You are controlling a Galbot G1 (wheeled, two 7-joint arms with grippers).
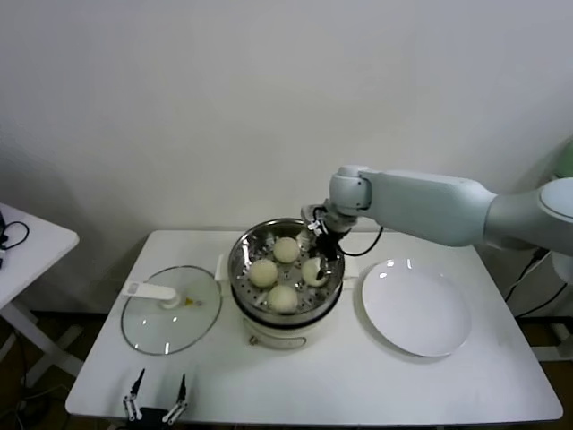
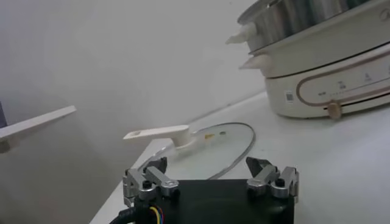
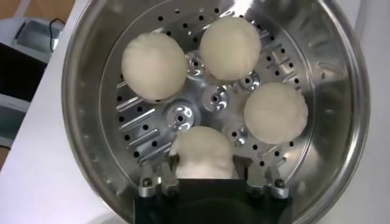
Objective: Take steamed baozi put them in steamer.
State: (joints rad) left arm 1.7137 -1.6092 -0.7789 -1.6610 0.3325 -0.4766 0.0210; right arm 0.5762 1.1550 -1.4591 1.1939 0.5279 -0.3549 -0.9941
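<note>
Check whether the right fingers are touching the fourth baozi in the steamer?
Cannot tell. In the right wrist view the fingers flank the baozi inside the steamer, but neither contact nor gap shows plainly.

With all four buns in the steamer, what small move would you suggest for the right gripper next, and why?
Probably lift the right gripper straight up. All four baozi sit in the steamer, the plate is bare, and the fingers flank the last bun as they open, so it looks released. The left gripper waits at the table's near edge.
</note>
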